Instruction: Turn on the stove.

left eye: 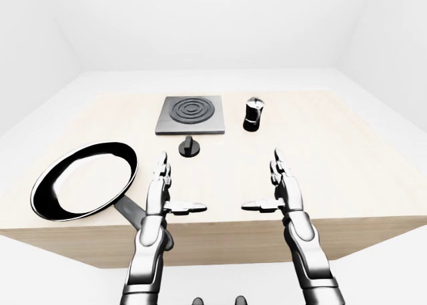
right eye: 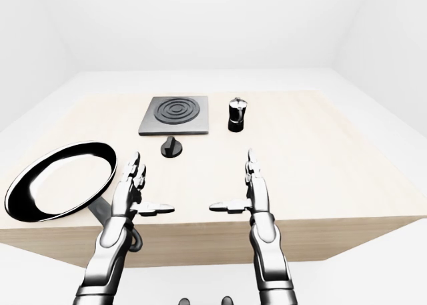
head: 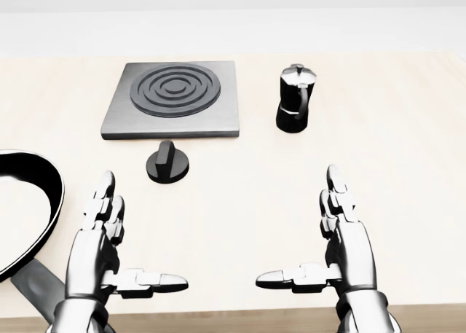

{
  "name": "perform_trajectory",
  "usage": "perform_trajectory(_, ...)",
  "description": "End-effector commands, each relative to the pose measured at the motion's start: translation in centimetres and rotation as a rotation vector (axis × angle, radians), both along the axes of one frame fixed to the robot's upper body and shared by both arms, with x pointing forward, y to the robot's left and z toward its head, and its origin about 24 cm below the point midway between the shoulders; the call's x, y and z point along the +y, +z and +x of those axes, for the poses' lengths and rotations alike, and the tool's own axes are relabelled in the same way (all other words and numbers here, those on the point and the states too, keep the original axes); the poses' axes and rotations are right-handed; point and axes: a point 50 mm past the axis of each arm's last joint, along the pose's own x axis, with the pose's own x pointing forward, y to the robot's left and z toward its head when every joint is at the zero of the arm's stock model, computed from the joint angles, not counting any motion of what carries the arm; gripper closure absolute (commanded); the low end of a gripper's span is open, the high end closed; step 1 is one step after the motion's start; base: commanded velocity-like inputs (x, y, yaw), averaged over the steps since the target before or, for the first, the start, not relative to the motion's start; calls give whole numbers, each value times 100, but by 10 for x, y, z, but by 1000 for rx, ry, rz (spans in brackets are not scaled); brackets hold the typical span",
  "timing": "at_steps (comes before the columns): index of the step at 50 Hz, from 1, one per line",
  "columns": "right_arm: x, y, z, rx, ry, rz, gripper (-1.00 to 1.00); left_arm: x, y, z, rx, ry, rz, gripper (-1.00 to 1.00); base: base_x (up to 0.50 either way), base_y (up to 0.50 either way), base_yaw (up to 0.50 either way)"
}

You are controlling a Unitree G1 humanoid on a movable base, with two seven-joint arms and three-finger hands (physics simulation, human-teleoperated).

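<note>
A grey square stove plate [head: 173,100] with dark concentric rings lies on the pale wooden table [head: 408,165], upper middle in the head view. Just below it sits its black round knob [head: 167,162] with a raised bar on top. My left hand [head: 120,245] hovers open at lower left, fingers pointing up the view and thumb turned inward, a short way below the knob. My right hand [head: 320,242] mirrors it at lower right, also open and empty. Neither hand touches the knob or the stove.
A black and silver moka pot [head: 295,98] stands right of the stove. A large black frying pan [left eye: 83,179] rests at the table's left, its handle [left eye: 133,215] running under my left forearm. The table's near edge [left eye: 220,228] lies beneath my wrists.
</note>
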Motion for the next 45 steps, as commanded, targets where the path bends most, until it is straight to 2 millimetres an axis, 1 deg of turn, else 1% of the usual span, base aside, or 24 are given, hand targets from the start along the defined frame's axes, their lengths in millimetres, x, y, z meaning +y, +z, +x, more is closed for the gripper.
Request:
perform_trajectory(1, -6, -1, 0, 0, 2, -9, -100, 5, -8, 3, 3, -16, 4, -100, 0, 0, 0)
perform_trajectory(7, -5, -3, 1, 8, 8, -13, -100, 5, -5, 2, -3, -16, 3, -100, 0, 0, 0)
perform_trajectory(21, -5, -5, 1, 12, 9, -15, -100, 3, -6, 1, 11, -28, 21, -100, 0, 0, 0)
perform_trajectory(45, -5, -6, 1, 15, 10, -18, -100, 3, -7, 1, 25, -27, 27, -100, 25, 0, 0)
